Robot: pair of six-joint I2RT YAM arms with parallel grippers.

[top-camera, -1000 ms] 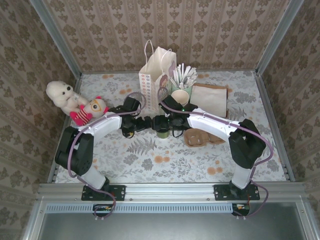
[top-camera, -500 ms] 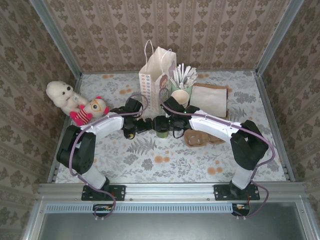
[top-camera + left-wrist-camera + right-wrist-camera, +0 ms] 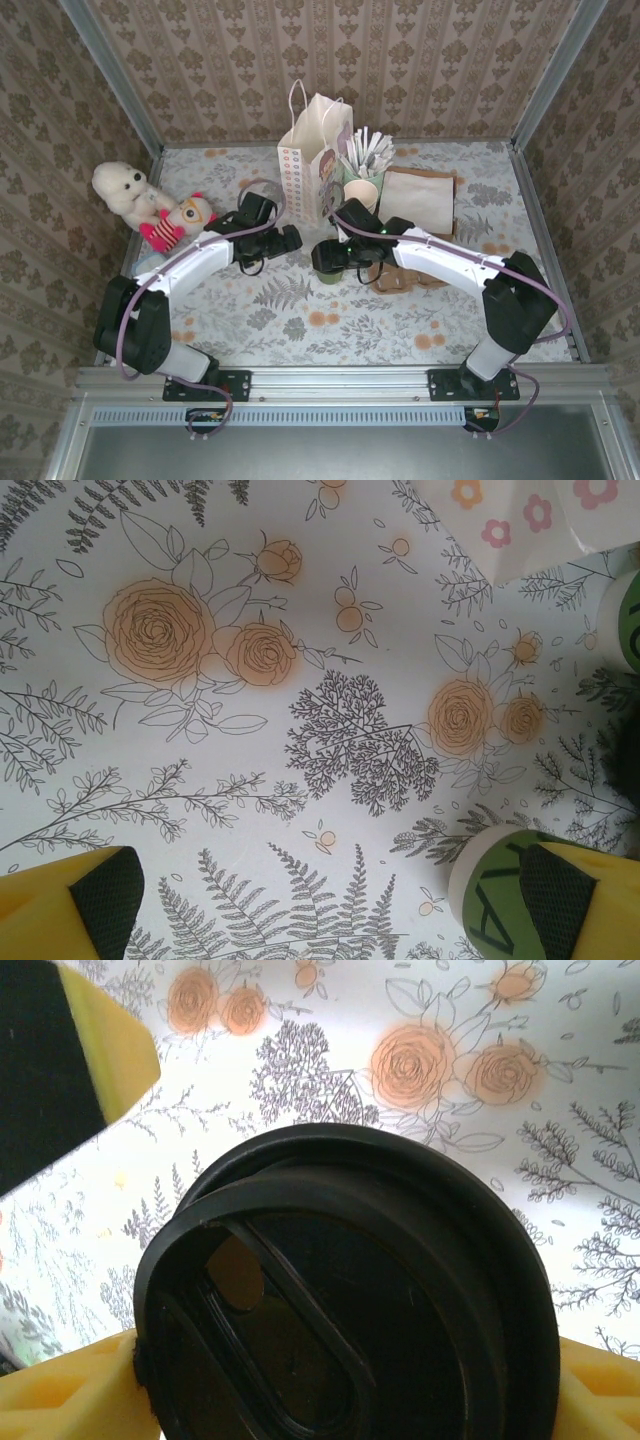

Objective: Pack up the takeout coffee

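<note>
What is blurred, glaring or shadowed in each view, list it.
Top external: even light, sharp, soft shadows under the arms. Left wrist: tablecloth print crisp, yellow fingertips out of focus. Right wrist: takeout coffee lid looms close and soft, tablecloth left of it washed out by glare.

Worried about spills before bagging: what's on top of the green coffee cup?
A black lid sits on it, its sip opening visible. Whatever is inside is covered by the lid.
</note>
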